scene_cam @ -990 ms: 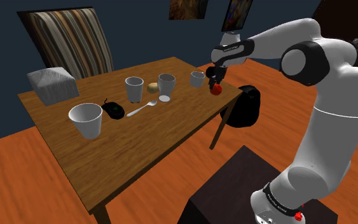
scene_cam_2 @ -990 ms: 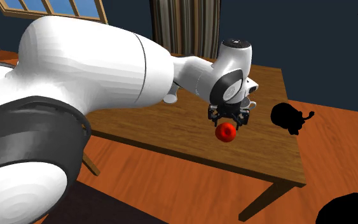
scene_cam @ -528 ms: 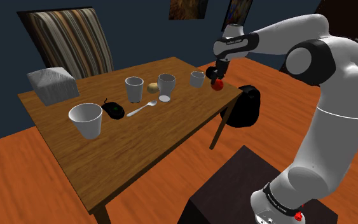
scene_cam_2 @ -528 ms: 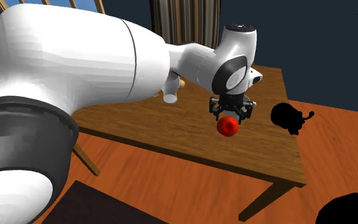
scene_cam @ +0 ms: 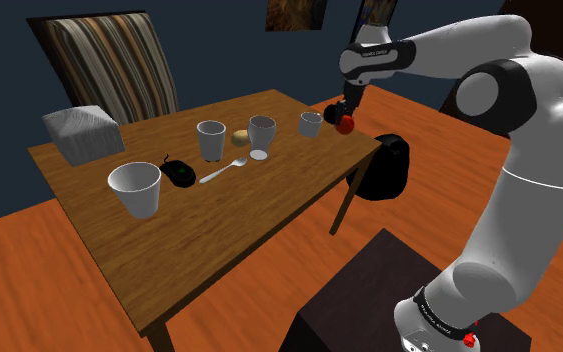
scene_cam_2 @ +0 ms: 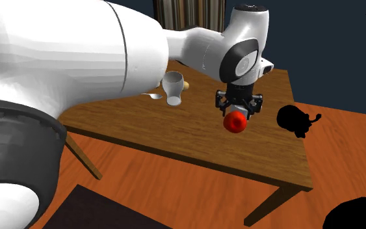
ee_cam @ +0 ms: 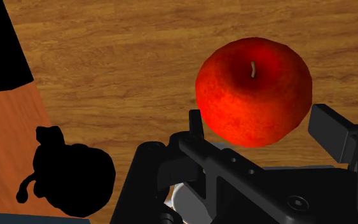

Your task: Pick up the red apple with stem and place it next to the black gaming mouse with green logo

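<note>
While my gripper [scene_cam_2: 236, 117] clamps the red apple [ee_cam: 254, 92] over the table [scene_cam: 229, 230], I risk clipping the cups [scene_cam: 261, 132] en route to the mouse [scene_cam: 179, 174].

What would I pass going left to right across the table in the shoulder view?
White box, big white cup, black mouse, second cup, yellowish lump, third cup, small cup, red apple in the gripper.

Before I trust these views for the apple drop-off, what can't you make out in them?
- Mouse, shoulder view: too small to show its logo.
- Yellowish thing beside a cup, shoulder view: too small to name.
- White object, wrist view: mostly hidden behind the jaws holding the apple.
- Black shape, second exterior view: flat silhouette, no detail.
</note>
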You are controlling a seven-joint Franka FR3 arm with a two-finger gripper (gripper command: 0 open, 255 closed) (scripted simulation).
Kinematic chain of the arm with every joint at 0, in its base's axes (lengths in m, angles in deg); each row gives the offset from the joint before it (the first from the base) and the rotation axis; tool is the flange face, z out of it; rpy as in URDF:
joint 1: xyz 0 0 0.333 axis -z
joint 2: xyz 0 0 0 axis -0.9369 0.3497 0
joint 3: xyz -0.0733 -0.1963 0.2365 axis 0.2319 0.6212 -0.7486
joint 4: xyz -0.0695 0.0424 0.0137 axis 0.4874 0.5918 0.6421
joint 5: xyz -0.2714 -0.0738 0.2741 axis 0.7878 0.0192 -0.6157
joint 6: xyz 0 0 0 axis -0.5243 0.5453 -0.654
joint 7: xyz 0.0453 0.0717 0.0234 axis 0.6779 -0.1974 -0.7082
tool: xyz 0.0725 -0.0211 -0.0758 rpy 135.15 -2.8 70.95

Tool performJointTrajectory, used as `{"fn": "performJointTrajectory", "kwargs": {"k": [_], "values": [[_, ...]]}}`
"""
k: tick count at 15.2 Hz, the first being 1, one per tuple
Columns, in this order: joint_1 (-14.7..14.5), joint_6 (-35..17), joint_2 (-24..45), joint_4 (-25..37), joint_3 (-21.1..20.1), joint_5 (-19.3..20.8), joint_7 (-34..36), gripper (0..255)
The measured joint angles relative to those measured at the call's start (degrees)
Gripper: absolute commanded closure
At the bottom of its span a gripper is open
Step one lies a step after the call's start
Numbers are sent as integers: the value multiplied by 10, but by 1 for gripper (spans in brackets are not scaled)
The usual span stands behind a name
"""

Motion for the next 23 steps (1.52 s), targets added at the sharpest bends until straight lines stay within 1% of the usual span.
{"fn": "performJointTrajectory", "kwargs": {"k": [6, 7, 15, 23], "values": [[0, 43, -7, 36, 1, 2, -1, 255], [-5, 46, -11, 35, 0, 4, 6, 255], [-72, 39, -54, -21, -30, 34, 106, 255], [-135, 55, -61, -22, -67, 51, 211, 255]]}}
